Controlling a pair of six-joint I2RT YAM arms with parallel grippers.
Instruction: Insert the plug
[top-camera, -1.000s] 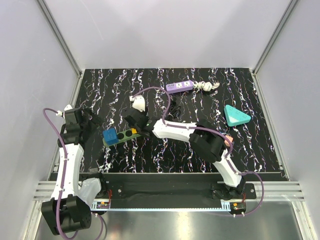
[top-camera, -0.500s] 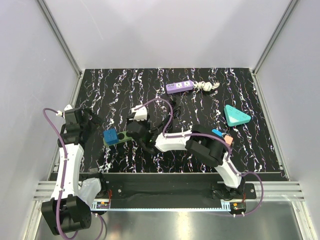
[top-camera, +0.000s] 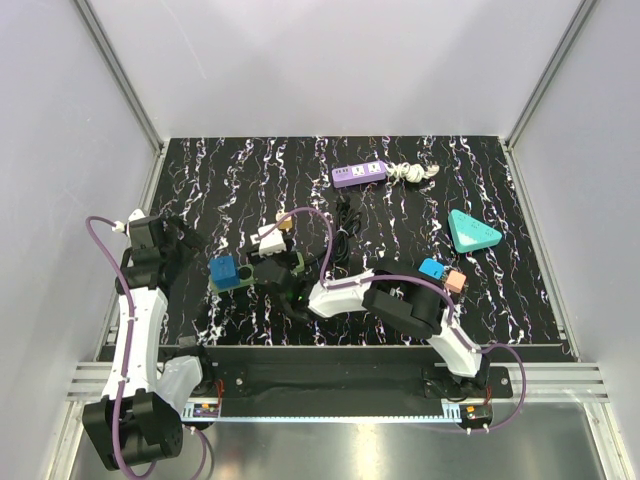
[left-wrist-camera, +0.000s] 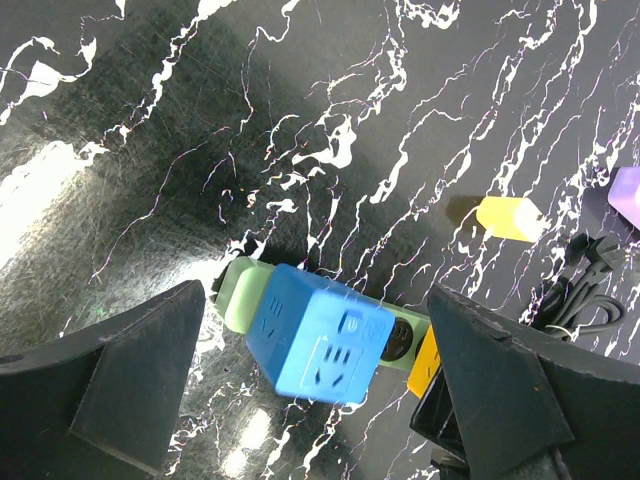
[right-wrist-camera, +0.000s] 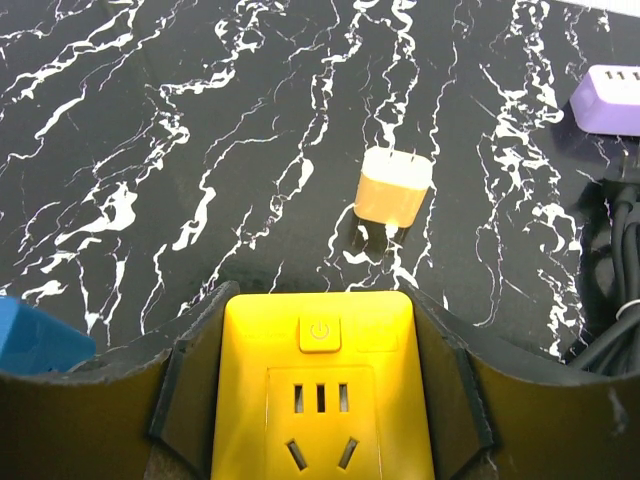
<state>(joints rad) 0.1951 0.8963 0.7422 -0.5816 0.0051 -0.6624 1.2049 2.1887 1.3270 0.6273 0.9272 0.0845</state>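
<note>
The black marbled table carried a green power strip near its left front. The left gripper hovered above the strip with its fingers spread wide, holding nothing. The right gripper was clamped on the yellow adapter at the strip's right end; whether it was seated could not be told. A blue cube adapter sat on the strip. A small orange plug lay just beyond, apart.
</note>
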